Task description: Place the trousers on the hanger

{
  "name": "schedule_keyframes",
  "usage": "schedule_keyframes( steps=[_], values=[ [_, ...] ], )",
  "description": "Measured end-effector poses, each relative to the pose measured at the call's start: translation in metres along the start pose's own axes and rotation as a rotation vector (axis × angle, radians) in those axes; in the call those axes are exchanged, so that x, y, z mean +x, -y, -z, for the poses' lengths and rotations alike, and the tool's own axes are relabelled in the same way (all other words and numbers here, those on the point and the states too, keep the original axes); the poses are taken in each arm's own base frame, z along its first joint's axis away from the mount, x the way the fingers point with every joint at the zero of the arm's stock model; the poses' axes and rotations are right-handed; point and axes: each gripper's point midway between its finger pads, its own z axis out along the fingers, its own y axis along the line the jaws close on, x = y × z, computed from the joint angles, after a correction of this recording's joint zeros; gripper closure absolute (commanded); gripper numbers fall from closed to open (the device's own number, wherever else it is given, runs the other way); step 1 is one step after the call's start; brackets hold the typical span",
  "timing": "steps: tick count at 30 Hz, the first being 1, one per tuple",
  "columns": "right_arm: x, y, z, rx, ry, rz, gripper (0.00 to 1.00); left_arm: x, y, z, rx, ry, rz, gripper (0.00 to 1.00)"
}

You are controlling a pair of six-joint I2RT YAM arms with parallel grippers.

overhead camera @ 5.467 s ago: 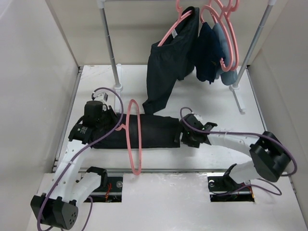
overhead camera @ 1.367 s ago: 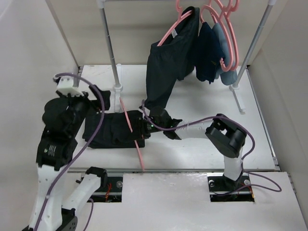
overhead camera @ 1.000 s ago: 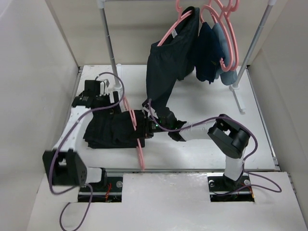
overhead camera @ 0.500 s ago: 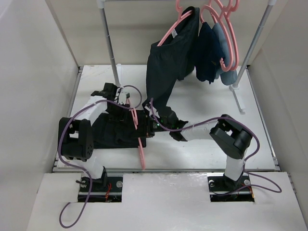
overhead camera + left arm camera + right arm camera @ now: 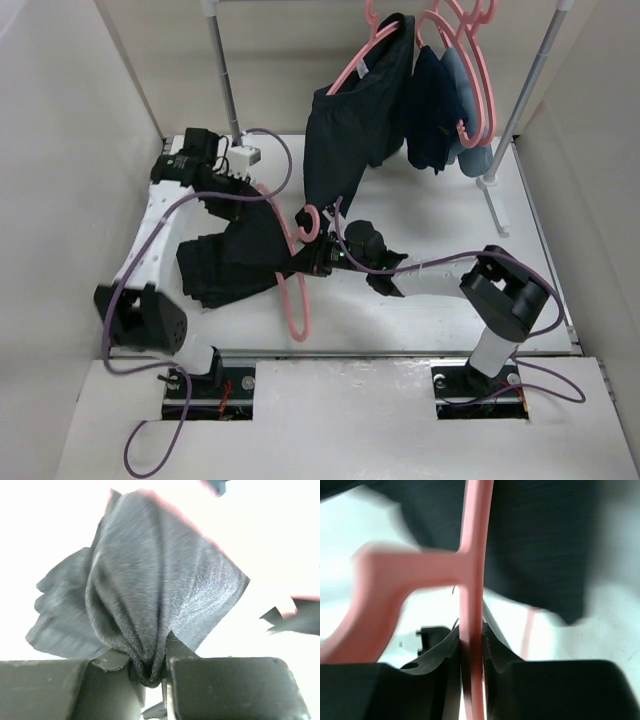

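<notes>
The black trousers (image 5: 235,262) lie bunched on the left of the table, with one edge drawn up toward the back. My left gripper (image 5: 258,197) is shut on that raised edge. In the left wrist view a fold of the trousers (image 5: 150,590) is pinched between the fingers of the left gripper (image 5: 148,674). The pink hanger (image 5: 297,300) stands on edge across the cloth, its hook (image 5: 306,220) toward the right. My right gripper (image 5: 313,258) is shut on the hanger near its neck. In the right wrist view the hanger's thin bar (image 5: 471,580) runs between the fingers of the right gripper (image 5: 471,650), with the dark trousers (image 5: 540,540) behind.
A clothes rack stands at the back on two poles (image 5: 225,80) (image 5: 525,100). A long black garment (image 5: 355,125), navy clothes (image 5: 430,110) and pale-blue clothes (image 5: 472,95) hang from it on pink hangers. White walls close in both sides.
My left gripper shut on the trousers' edge and pulled it up and back. The hanger tilted, and its hook shifted right with the right gripper.
</notes>
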Motion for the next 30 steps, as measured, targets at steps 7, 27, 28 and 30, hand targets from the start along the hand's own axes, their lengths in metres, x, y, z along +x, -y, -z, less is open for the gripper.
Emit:
schedule_keyframes(
  steps=[7,27,28,30],
  values=[
    [-0.022,0.012,-0.025,0.041,0.066,-0.056,1.0,0.01,0.023,0.077,-0.101,0.121,-0.149,1.0],
    [-0.052,0.005,0.038,0.407,0.397,0.129,1.0,0.14,-0.075,-0.007,-0.262,-0.24,-0.066,1.0],
    [-0.048,0.003,0.04,0.419,0.399,0.148,1.0,0.143,-0.079,-0.012,-0.272,-0.245,-0.068,1.0],
    [-0.044,0.003,0.044,0.443,0.401,0.18,1.0,0.144,-0.083,-0.023,-0.278,-0.247,-0.075,0.93]
  ],
)
